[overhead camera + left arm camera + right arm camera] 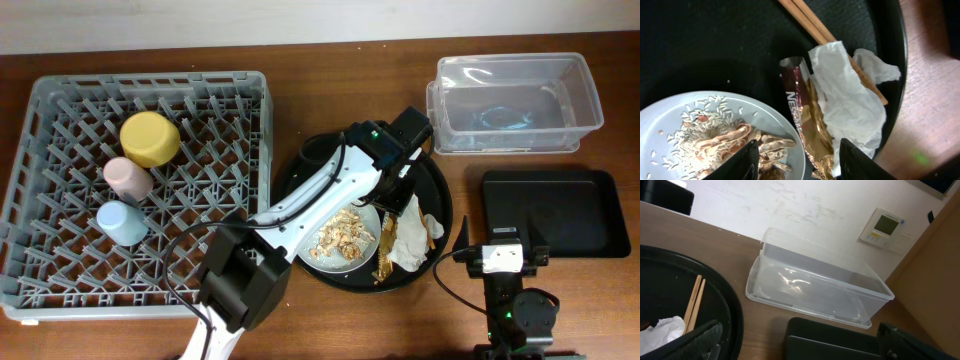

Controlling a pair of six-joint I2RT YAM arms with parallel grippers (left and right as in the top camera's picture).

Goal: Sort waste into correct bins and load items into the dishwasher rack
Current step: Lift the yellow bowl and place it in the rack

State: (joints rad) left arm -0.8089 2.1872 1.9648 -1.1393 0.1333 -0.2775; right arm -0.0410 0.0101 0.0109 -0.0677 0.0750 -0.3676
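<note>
Grey plastic fills the left of your table: the dishwasher rack (150, 82) holds the yellow bowl (150, 138), the pink cup (128, 178) and the light-blue cup (122, 222), set close together in a line in its left half. Just right of the rack sits the round black tray (318, 152), and on it the pale plate (312, 250), with beige-brown food scraps (345, 232) and loose rice grains piled on it. The gold-brown wrapper (807, 120), printed with white lettering, lies along the plate's right edge. The crumpled white napkin (850, 100) overlaps the wrapper's right side, and the chopsticks (810, 20) run side by side beneath the napkin. Your left gripper (800, 150) hangs over this cluster, spread wide and empty. In the left wrist view one finger (742, 162) sits over the scraps at the plate's edge and the other over the napkin's lower end, with the wrapper between them. You cannot tell from these views whether the tips touch anything. Your right gripper (800, 330) is likewise spread wide and empty, low at the front right of the table, just before the near edge of the shallow black tray (555, 210). Behind that tray stands the clear tub (590, 95).
</note>
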